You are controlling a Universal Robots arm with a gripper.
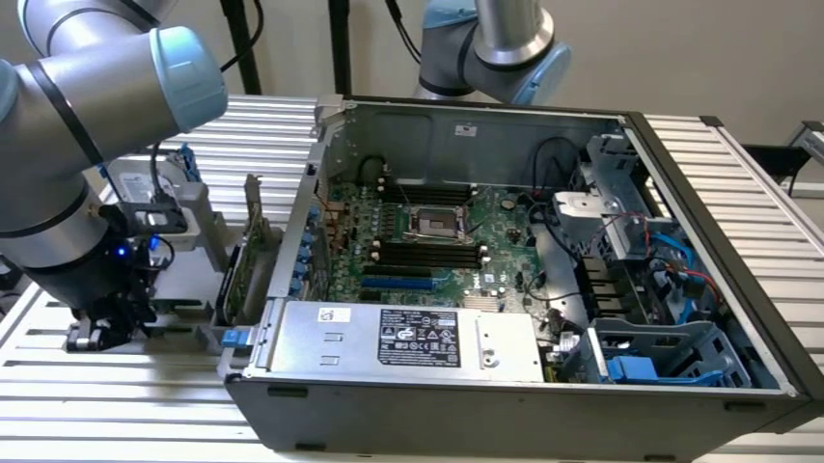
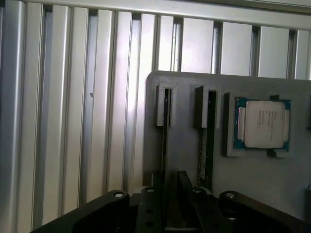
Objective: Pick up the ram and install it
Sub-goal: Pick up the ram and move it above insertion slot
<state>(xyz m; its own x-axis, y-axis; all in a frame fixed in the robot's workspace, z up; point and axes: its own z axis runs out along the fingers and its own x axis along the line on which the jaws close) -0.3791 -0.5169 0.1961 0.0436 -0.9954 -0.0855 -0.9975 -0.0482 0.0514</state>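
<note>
Two narrow slots in the flat grey plastic holder (image 2: 184, 82) each carry a thin board standing on edge. One holds the ram (image 2: 165, 145), a long stick that looks dark edge-on. The neighbouring slot holds a second thin stick (image 2: 204, 150) showing green board with small parts. Just beside that, a square recess cradles the silver-lidded processor chip (image 2: 264, 124); its print is too small to read. The holder lies on the ribbed aluminium table (image 2: 73, 121).

The black gripper (image 2: 170, 183) hangs directly above the ram's line, its fingers a narrow gap apart and gripping nothing. In the exterior view the gripper (image 1: 96, 333) sits low at the holder's end away from the open grey computer case (image 1: 515, 415). That case contains a green motherboard (image 1: 503, 241) and a silver power supply box (image 1: 309, 338) bearing a dark printed label (image 1: 419, 340), whose text cannot be made out.
</note>
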